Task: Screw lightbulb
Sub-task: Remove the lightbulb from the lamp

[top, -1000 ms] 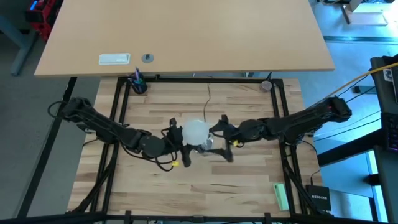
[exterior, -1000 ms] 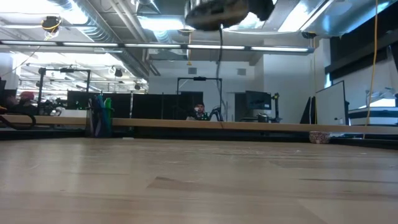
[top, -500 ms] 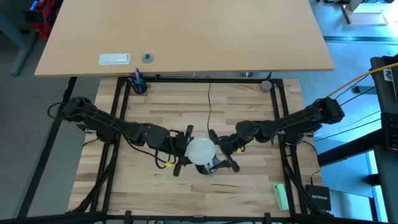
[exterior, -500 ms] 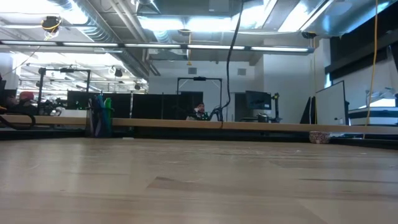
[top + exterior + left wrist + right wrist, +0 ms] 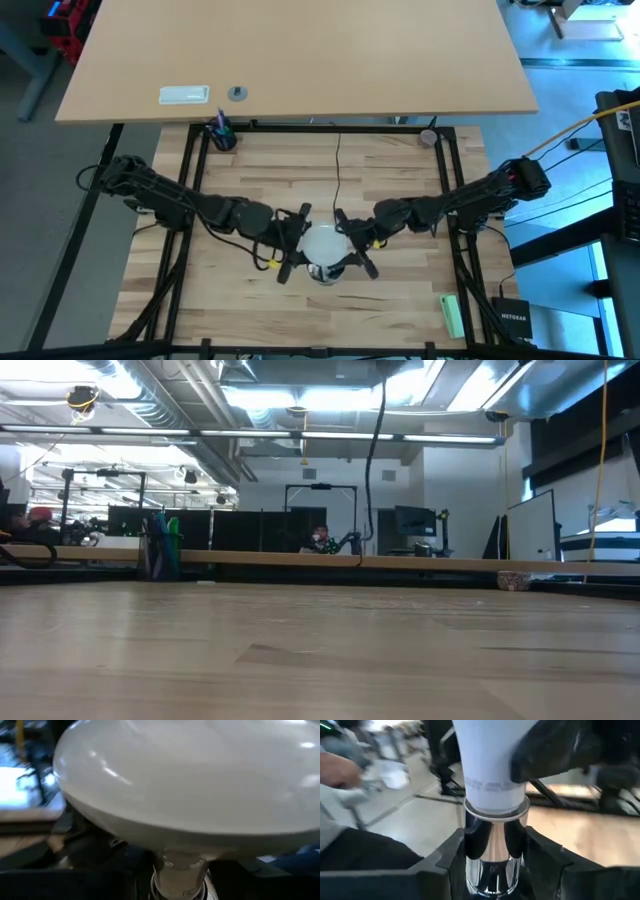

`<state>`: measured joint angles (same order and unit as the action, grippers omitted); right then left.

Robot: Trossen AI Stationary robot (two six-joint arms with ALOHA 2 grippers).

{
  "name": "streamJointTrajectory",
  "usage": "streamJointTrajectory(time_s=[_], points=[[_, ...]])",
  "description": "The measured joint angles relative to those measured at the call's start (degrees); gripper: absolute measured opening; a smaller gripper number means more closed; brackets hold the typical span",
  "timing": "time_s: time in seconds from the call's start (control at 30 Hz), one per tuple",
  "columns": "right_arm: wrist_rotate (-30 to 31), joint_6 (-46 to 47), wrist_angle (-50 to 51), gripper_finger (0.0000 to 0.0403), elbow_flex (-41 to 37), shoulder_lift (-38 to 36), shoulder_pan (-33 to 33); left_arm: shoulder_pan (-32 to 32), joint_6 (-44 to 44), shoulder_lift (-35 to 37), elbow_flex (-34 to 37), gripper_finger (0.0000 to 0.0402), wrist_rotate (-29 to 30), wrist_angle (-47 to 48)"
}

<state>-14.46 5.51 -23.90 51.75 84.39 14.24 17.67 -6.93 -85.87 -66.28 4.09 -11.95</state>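
I'm looking across a pale butcher-block table (image 5: 320, 650) into an open-plan office: ceiling strip lights (image 5: 300, 398) are glowing over exposed ducts, dark monitors (image 5: 414, 520) are lining a long desk (image 5: 300, 559), and a whiteboard (image 5: 531, 525) is standing at right.

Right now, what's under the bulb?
Under the lightbulb sits the shiny metal socket, flanked by the right gripper's fingers. The bulb's screw base is hidden, so how deep it sits can't be seen.

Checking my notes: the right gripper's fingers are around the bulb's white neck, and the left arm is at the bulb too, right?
Not quite. The right wrist view shows the right gripper around the shiny metal socket below the lightbulb, not its white neck. The left gripper is at the bulb.
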Motion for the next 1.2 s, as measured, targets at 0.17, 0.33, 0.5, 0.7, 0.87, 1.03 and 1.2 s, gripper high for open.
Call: streamJointTrajectory(time_s=[0.17,0.33,0.5,0.7,0.87,1.03,1.2], points=[[14.1,-0.2,5.1,0.0161,0.0,-0.4,0.1,1.4,-3.5,0.1,0.0,0.0143,14.5,4.8],[34.7,4.6,6.5,0.0161,-0.1,0.1,0.3,2.8,-8.7,-2.3,0.0,0.0142,35.3,4.3],[46.4,4.5,7.1,0.0161,-0.1,0.3,0.3,3.5,-13.6,-5.5,-0.1,0.0141,48.9,1.0],[46.3,3.5,7.9,0.0161,-0.1,0.3,0.2,3.9,-12.6,-6.1,-0.1,0.0141,51.5,0.8],[38.7,1.6,7.1,0.0161,-0.1,0.3,0.0,4.3,-10.1,-5.5,-0.1,0.0141,50.5,0.7],[37.5,1.6,8.0,0.0252,-0.1,-0.3,-0.1,4.6,-9.2,-5.4,0.0,0.0141,49.7,0.9],[30.8,1.5,15.0,0.0379,0.0,-5.0,-0.1,6.1,-6.7,-4.6,0.0,0.0141,47.8,0.9]])
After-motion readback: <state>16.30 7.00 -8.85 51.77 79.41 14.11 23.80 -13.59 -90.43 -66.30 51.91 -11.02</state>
